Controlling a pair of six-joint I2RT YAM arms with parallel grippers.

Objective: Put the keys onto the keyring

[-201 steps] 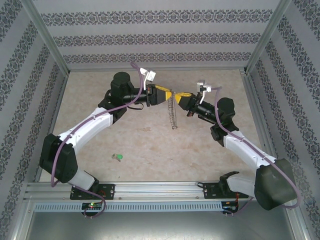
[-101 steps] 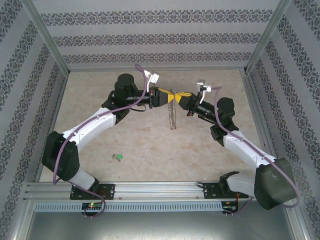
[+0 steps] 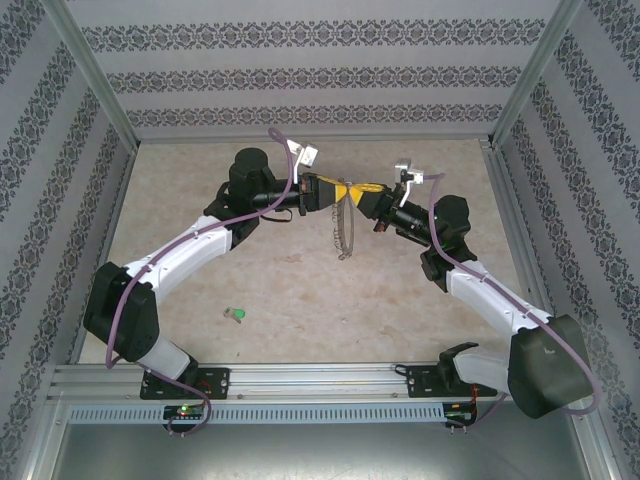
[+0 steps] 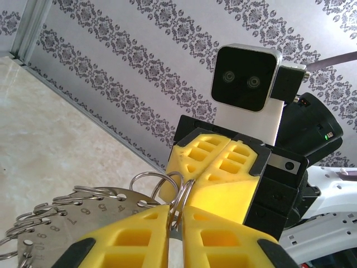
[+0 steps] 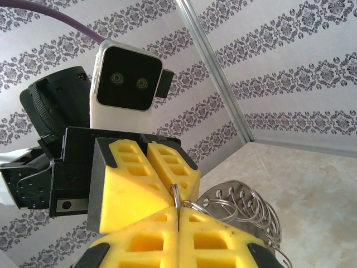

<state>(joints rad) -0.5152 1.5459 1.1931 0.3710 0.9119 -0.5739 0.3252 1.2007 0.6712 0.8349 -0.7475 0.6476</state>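
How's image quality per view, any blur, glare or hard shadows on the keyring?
Top external: even diffuse light, faint shadows, keyring just a thin, low-detail streak. Left wrist: sharp, numbers stamped on its plate legible, no blown glare. Right wrist: its loops crisp, wallpaper behind in focus too.

Bright, even light; mild blur

White arm links (image 3: 190,245), black joints (image 3: 120,315), purple cables (image 5: 67,19) — yellow ribbed jaws, white-cased wrist cameras (image 4: 245,84).
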